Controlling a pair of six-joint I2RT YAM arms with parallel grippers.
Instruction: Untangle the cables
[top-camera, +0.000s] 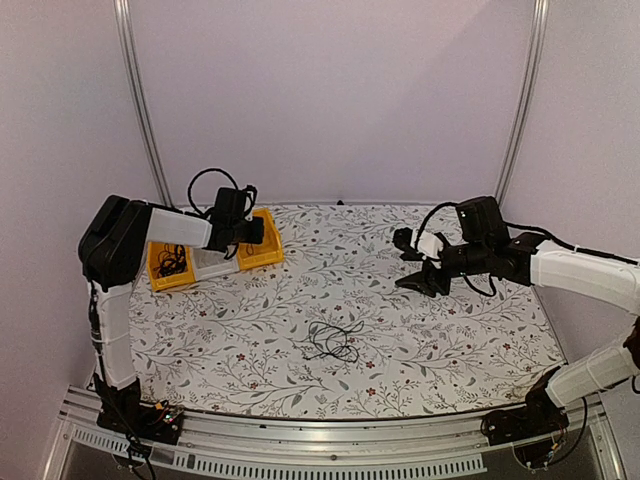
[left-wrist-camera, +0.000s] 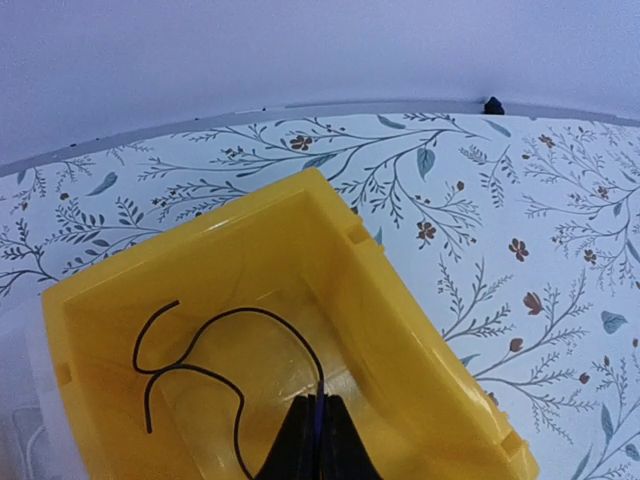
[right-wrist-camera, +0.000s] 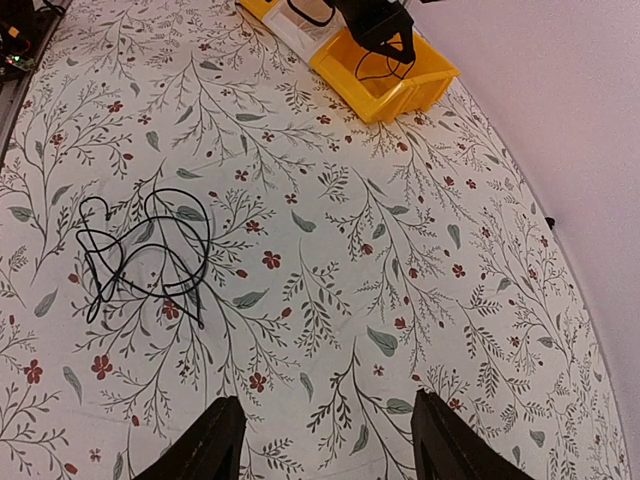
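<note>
one cable in the bin, tangle on the cloth

floral table cloth (top-camera: 450, 340) covers the whole bench. yellow bin (left-wrist-camera: 400, 330) sits at the far left. loose tangle of cables (right-wrist-camera: 140, 255) lies about mid-cloth, a little toward the near edge: very thin black wires in overlapping loops, well apart from both arms. single cable (left-wrist-camera: 200, 370), same thin black, curls across the bin floor. left gripper (left-wrist-camera: 312, 435) pressed together, pinching that cable's end. right gripper (right-wrist-camera: 325, 455) part open above the cloth, off to the tangle's right.

This is a robot lab cell: plain walls (top-camera: 330, 90), aluminium frame posts (top-camera: 140, 100), robot arms (top-camera: 115, 310) bolted at a cloth-covered counter (top-camera: 450, 350).
</note>
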